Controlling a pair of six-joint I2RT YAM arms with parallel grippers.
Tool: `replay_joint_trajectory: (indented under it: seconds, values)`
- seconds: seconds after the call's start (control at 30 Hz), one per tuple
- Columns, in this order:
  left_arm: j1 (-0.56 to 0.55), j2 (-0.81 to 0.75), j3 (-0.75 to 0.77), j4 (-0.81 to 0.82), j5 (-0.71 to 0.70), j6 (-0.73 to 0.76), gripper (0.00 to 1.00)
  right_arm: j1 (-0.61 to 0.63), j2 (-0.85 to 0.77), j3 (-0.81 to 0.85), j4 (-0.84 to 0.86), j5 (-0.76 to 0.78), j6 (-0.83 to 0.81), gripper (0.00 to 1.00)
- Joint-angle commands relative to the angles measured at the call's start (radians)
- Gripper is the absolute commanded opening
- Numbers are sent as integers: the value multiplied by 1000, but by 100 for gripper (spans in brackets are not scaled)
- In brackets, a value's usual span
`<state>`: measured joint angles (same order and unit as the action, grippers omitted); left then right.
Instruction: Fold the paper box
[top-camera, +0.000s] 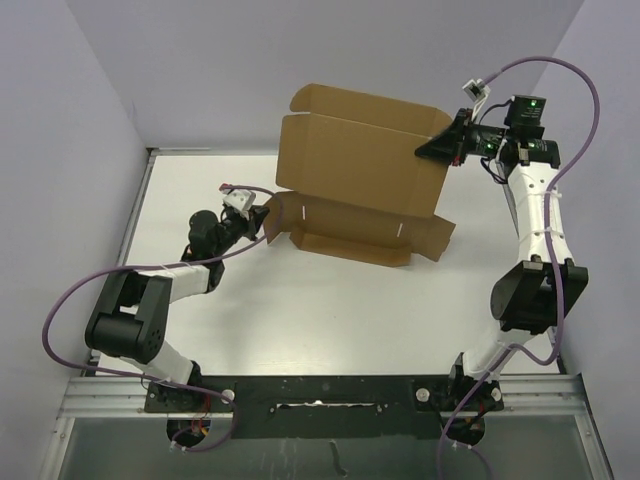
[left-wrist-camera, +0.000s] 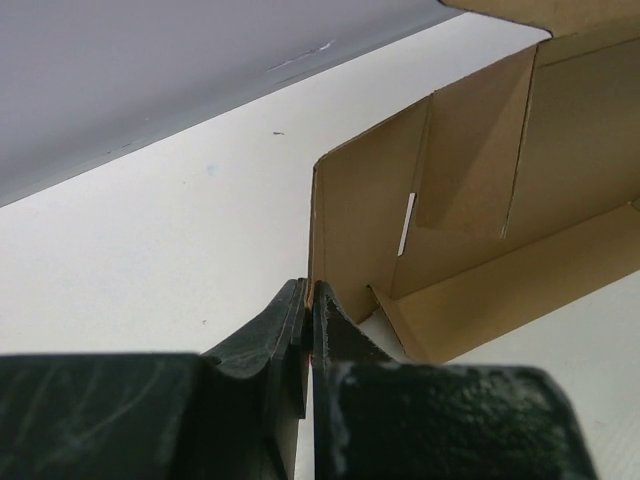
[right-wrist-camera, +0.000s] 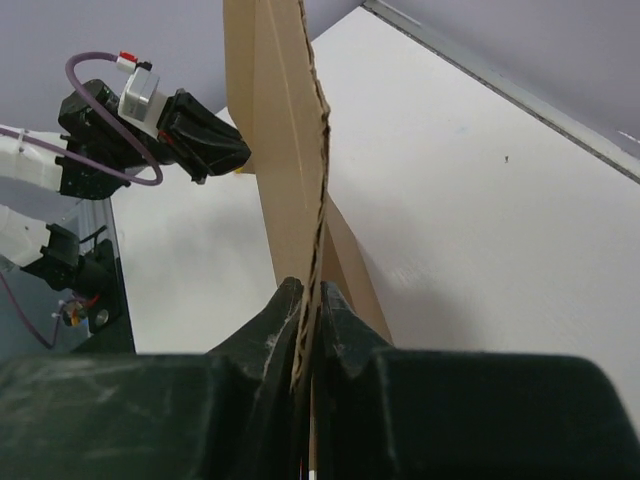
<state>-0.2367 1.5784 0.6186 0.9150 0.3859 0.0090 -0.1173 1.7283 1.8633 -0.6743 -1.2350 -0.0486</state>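
My left arm lies low, and the left gripper (top-camera: 263, 218) pinches a side flap of the paper box (top-camera: 350, 165), half folded on the table (top-camera: 300, 310). My raised right gripper (top-camera: 442, 146) pinches its tall wall. Only the wrist views show both squeezed tight on cardboard

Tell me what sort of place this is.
Probably a robotics lab test cell: a white table boxed in by plain walls, two arms bolted to a metal rail at its near edge, and the paper box pinched by the left gripper and the right gripper.
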Motion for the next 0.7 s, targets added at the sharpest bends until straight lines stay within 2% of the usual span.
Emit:
replay_joint_trajectory:
  seconds: [0.0,0.13,0.4,0.57,0.67]
  values:
    - [3,-84,9,-35,48,-6,0,-19,3,-12,114,-47,128,0]
    - [1,-100,8,-60,96,-47,0,-18,-18,-67,127,-66,115,0]
    - [9,-145,19,-165,161,-80,0,-20,-26,-102,27,-36,-6,0]
    - [66,-191,33,-237,268,-166,17,-22,-34,-118,1,-35,-50,0]
    - [140,-217,54,-265,394,-240,32,-32,-38,-125,-17,-41,-75,0]
